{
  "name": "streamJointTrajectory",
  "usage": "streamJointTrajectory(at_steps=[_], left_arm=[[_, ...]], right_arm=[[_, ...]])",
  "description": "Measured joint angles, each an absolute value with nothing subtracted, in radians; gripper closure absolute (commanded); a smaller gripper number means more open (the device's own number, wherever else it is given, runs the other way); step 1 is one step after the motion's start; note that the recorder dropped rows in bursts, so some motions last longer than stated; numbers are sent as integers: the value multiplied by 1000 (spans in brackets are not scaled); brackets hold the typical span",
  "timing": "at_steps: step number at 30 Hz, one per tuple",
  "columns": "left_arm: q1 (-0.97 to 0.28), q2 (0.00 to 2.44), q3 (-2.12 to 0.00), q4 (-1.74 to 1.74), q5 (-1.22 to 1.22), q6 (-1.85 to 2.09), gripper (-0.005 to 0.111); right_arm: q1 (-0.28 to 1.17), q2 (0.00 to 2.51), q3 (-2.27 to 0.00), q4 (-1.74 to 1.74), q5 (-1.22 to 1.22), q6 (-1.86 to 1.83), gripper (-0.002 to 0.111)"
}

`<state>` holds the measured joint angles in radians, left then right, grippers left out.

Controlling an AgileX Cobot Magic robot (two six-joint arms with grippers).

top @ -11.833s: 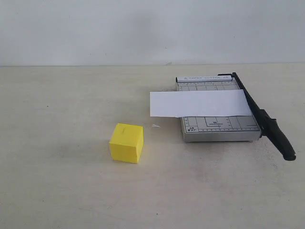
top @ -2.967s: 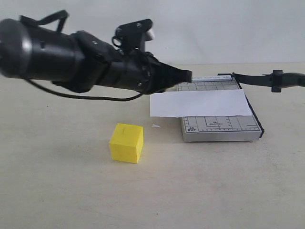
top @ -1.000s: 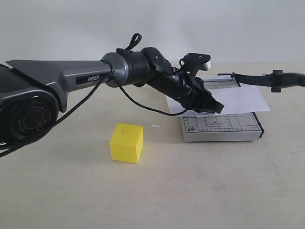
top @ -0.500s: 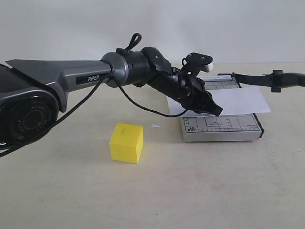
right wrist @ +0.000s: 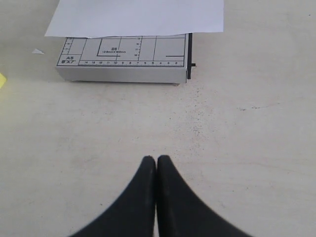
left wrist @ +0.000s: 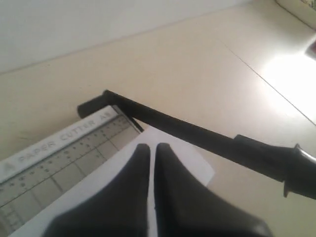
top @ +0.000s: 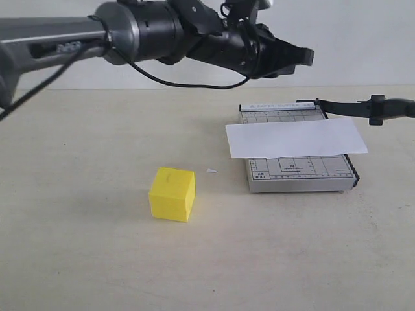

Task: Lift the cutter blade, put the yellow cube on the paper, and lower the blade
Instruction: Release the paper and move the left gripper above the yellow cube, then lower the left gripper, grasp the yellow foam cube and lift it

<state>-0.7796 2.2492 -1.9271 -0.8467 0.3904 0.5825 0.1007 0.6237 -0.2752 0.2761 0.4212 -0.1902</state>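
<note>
Cutter blade (top: 382, 107) apparently up above paper (top: 295, 137)

The grey trimmer board (left wrist: 64, 173) bears "PAPER CUTTER" along its ruler strip in the left wrist view and "A5" on a front corner; its smaller print is unreadable.

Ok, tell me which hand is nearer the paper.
Left. The left hand hovers above the paper; the right hand sits back, short of the trimmer board.

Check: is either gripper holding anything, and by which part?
Nothing: left gripper and right gripper are shut and empty, neither touching the cutter blade.
</note>
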Motion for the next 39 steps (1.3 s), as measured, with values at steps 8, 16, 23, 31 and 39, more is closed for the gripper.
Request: streamJointTrajectory(at_steps=[8,16,23,31,39], left_arm=[[-836,1823,-1261,-790,-197,407,102],[-837,1519,-835,-1055,-559,398,102],[-822,1483,-774,-1302,-602,623,94],[-822,1517,-773,-1302,-192,940,25],[-822,1602,-773,-1365,-223,947,1]], right_arm=[[101,624,-275,276,421,-190,108],[101,624,-275,276,421,-190,108],[101,624,-275,276,421,-190,108],[101,624,-275,276,419,-190,108],[101,624,-275,276,397,-190,108]])
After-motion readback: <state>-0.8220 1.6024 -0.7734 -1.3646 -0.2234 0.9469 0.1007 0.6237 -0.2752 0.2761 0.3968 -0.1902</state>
